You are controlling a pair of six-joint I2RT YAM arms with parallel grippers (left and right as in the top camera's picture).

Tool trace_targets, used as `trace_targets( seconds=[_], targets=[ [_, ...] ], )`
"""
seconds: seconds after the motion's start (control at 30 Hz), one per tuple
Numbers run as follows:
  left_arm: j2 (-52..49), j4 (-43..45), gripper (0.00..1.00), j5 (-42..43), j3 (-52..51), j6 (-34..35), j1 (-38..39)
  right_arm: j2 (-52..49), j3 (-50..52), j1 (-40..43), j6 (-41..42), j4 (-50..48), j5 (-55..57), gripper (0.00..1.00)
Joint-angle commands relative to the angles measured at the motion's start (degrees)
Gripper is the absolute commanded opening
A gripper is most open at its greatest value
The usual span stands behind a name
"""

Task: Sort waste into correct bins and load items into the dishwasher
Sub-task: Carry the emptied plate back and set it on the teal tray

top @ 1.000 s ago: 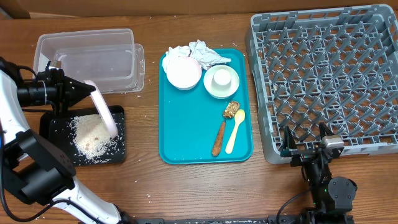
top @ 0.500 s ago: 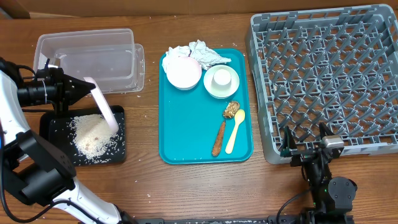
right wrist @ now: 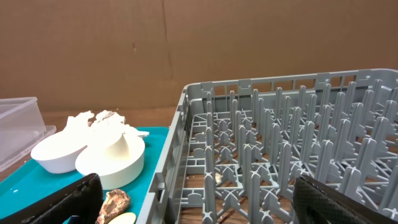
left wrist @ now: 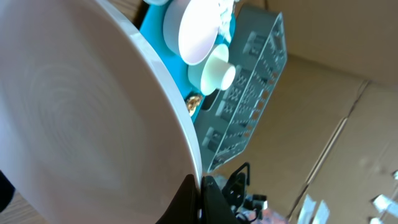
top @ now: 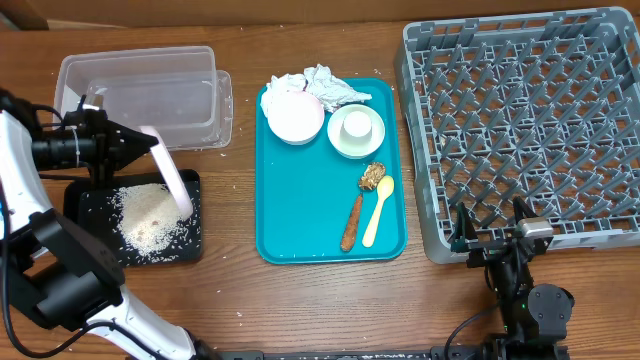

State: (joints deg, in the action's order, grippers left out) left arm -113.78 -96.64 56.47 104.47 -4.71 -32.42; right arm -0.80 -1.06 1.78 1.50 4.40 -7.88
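My left gripper (top: 148,146) is shut on the rim of the round pale plate (top: 168,173), held on edge over the black tray (top: 85,205), where white rice (top: 148,218) lies. In the left wrist view the plate (left wrist: 81,118) fills the left half of the frame with my fingers (left wrist: 200,202) pinching its edge. The clear tub (top: 140,95) sits behind. On the teal tray (top: 300,200) are the pink bowl (top: 293,115), whitish bowl with the cup (top: 356,128), napkins (top: 325,85), brown lump (top: 373,175), brown stick (top: 352,222) and spoon (top: 378,210). My right gripper (top: 492,232) is open by the grey rack (top: 525,120).
The rack's front left corner (right wrist: 186,124) is just left of my right fingers (right wrist: 59,202). Loose rice grains lie on the wooden table (top: 230,290) around the black tray. A cardboard wall (right wrist: 186,37) stands behind.
The plate has barely moved over the black tray. The right arm has not moved.
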Motion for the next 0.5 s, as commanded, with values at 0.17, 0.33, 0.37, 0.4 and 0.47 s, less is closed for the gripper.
trace_targets(
  seconds=[0.17,0.33,0.37,0.4,0.47],
  targets=[
    [4.90,-0.22,0.04,-0.09,-0.44,-2.14,9.53,0.57,0.59,0.00,-0.04,-0.26,0.55,1.00],
    [6.69,-0.20,0.04,-1.51,-0.44,-2.12,15.67,0.57,0.59,0.00,-0.02,-0.26,0.55,1.00],
    [7.17,-0.20,0.04,-2.71,-0.44,-1.95,17.46,0.57,0.59,0.00,-0.02,-0.26,0.55,1.00],
    [7.43,-0.17,0.04,-3.61,-0.44,-1.49,18.47,0.55,0.59,0.00,-0.04,-0.26,0.55,1.00],
    [8.11,0.39,0.04,-6.64,-0.44,0.09,21.55,0.57,0.59,0.00,-0.04,-0.26,0.55,1.00]
  ],
)
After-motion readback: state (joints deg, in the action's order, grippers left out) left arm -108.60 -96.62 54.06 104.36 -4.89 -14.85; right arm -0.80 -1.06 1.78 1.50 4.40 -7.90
